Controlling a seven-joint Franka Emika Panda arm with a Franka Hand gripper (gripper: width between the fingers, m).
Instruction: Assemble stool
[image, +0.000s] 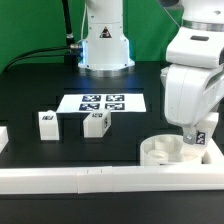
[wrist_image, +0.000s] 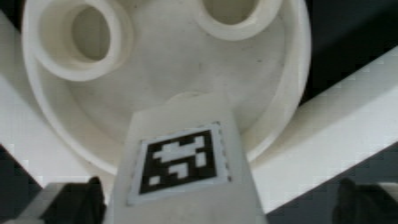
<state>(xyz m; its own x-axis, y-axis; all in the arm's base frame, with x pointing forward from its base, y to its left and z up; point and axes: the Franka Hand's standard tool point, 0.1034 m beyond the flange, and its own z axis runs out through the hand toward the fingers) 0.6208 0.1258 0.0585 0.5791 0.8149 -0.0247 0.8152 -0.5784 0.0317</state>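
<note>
ASSEMBLY IN PROGRESS: At the exterior view's right, we see the Panda arm's gripper open around a small white rectangular plastic leg block that bears a black-and-white square tag. It stands in the round, shallow, ring-shaped white plastic seat. The seat lies on the black worktop, close against the long white border rail at the front edge.

From the wrist view we look along the leg block, tag toward the camera, at the seat and two of its round sockets beyond.

A second leg block and a third leg block stand apart from each other toward the exterior view's left, just in front of the flat white marker board.
</note>
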